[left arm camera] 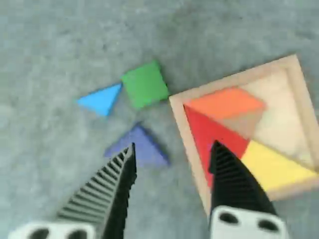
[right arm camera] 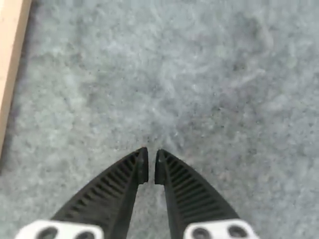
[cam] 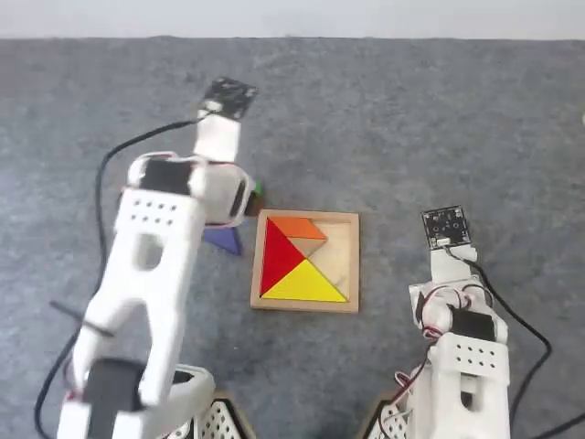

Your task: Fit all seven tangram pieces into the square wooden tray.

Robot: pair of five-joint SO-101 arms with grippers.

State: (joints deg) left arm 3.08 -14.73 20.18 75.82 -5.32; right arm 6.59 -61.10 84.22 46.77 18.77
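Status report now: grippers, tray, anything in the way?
Left gripper open above purple triangle. Right gripper shut, empty. Tray partly filled; green square, blue triangle outside.

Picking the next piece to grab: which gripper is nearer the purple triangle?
Left. The left gripper is open right at the purple triangle, beside the tray. The right gripper is shut over bare carpet on the tray's opposite side, well away.

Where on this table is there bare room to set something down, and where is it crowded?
The wide grey mat beyond the wooden tray is bare, as is the strip between the tray and the right gripper. Crowded: left of the tray, where the green square, blue triangle and purple triangle lie by the open left gripper.
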